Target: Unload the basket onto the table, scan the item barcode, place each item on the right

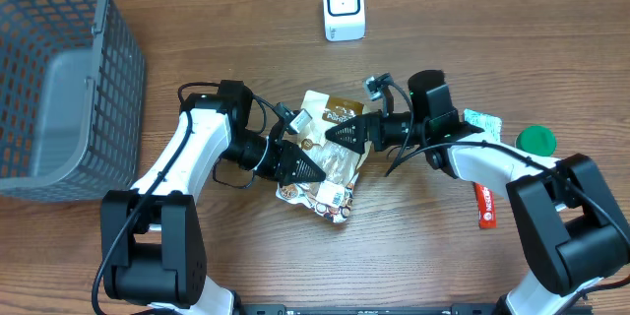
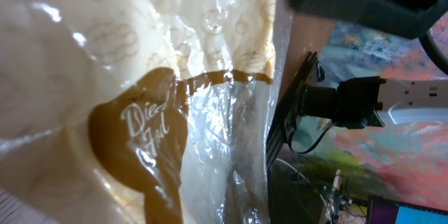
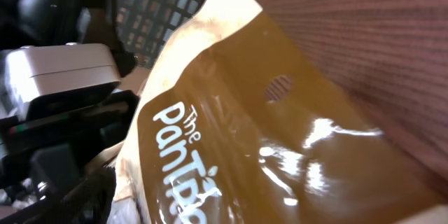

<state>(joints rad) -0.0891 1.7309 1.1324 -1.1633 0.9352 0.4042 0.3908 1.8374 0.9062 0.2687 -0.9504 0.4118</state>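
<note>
- Broadly, the wooden table (image 1: 443, 20) carries every item but the snack bag. A grey mesh basket (image 1: 59, 69) stands at its far left corner.
- The snack bag (image 1: 340, 162) is held up over the table's centre between the two arms, well apart from the basket. It is cream and brown film with printed round biscuits.
- Right wrist view: white lettering on the bag's brown panel reads "The Pantr", and the rest is cut off. No barcode can be made out.
- Left wrist view: white cursive on a brown patch begins "Di"; the remainder is not legible.
- The left gripper (image 1: 313, 169) is closed narrow on the bag's lower left part.
- The right gripper (image 1: 335, 133) is at the bag's upper edge. I cannot tell how its jaws stand.
- A white scanner (image 1: 344, 7) stands upright at the far edge, apart from the bag.
- A green lid (image 1: 536, 140), a red tube (image 1: 484, 207) and a small packet (image 1: 482, 120) lie to the right. Their labels are too small to read.
</note>
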